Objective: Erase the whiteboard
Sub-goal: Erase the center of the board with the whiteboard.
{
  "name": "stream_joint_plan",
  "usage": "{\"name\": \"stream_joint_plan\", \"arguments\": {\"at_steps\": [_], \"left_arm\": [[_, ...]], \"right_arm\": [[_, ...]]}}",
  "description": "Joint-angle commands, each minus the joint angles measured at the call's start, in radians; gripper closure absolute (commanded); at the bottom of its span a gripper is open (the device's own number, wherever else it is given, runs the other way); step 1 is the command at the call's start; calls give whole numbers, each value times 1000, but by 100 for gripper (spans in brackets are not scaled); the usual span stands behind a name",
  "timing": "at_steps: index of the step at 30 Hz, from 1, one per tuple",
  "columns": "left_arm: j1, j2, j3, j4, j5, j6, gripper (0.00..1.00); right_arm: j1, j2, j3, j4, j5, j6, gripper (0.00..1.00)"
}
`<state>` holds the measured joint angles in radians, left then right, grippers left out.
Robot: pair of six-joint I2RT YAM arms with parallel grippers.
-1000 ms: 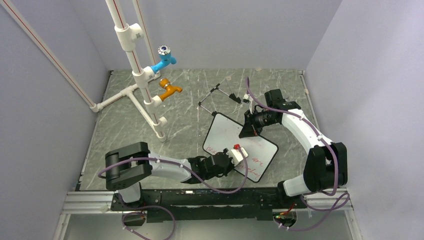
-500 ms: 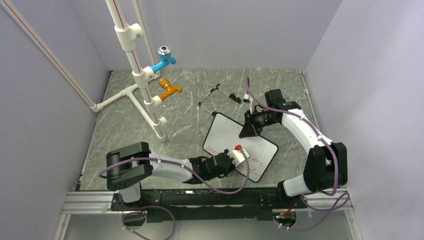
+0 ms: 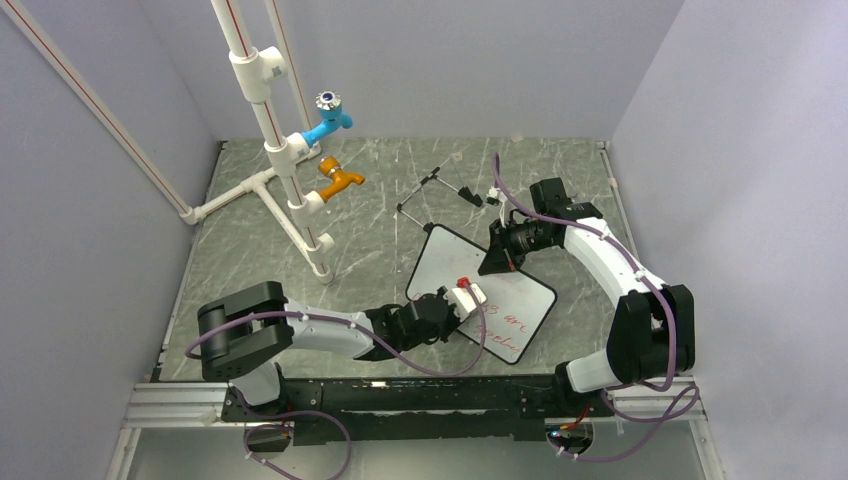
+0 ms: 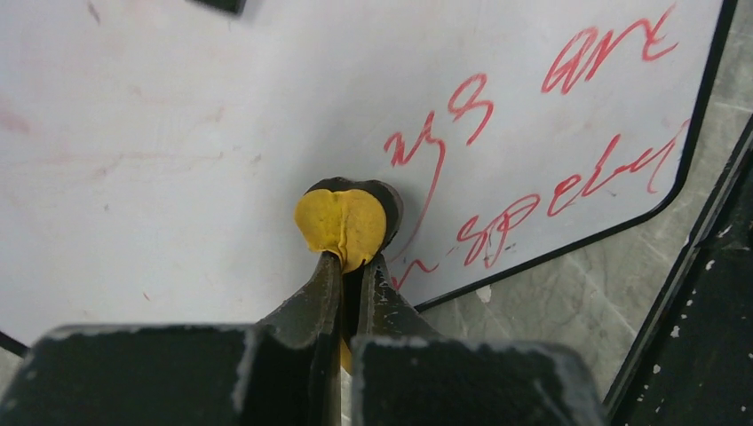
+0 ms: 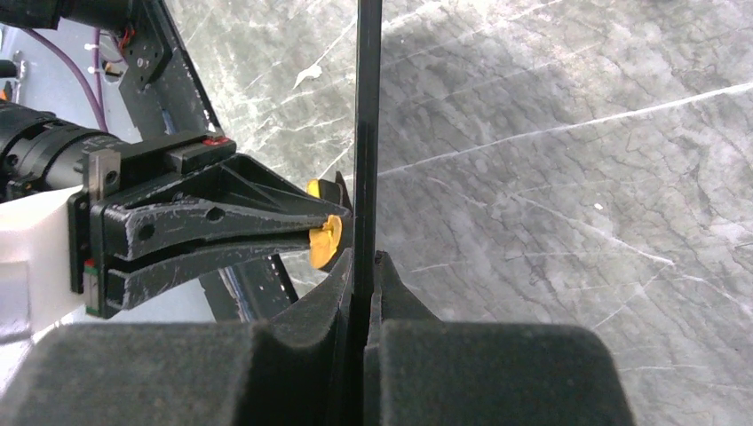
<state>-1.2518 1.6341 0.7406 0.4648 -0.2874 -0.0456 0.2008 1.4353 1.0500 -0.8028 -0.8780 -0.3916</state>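
- Plainly, the whiteboard (image 3: 450,262) sits to the right of the pipe stand (image 3: 285,170), and it is lifted off the desk. The fingers of the right gripper (image 5: 364,266) are clenched on its thin black rim.
- The fingers of the left gripper (image 4: 353,262) pinch a yellow eraser (image 4: 342,226), which presses on the board beside the red writing (image 4: 484,235).
- Pushing hard may lever the board out of that narrow rim grip, since only one edge is held.
- The eraser is squashed and held by a small part, so it may twist or slip out mid-stroke.
- Strokes heading away from the pipe stand may run off the board's edge and leave words behind.
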Motion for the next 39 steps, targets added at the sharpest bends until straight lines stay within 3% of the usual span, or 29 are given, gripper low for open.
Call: {"name": "stream_joint_plan", "arguments": {"at_steps": [1, 10, 21, 27, 33, 39], "left_arm": [[-23, 22, -75, 66, -100, -61, 100], [-61, 64, -56, 67, -144, -81, 100], [59, 4, 63, 24, -84, -9, 100], [66, -22, 10, 53, -78, -38, 100], [22, -9, -70, 90, -89, -61, 100], [-37, 37, -32, 77, -114, -44, 100]], "right_arm": [[25, 20, -9, 27, -31, -135, 100], [25, 24, -13, 31, -26, -134, 100], [25, 16, -12, 27, -28, -136, 100], [24, 17, -10, 27, -29, -138, 100], [25, 15, -11, 26, -29, -138, 100], [25, 16, -10, 25, -30, -139, 100]]}}
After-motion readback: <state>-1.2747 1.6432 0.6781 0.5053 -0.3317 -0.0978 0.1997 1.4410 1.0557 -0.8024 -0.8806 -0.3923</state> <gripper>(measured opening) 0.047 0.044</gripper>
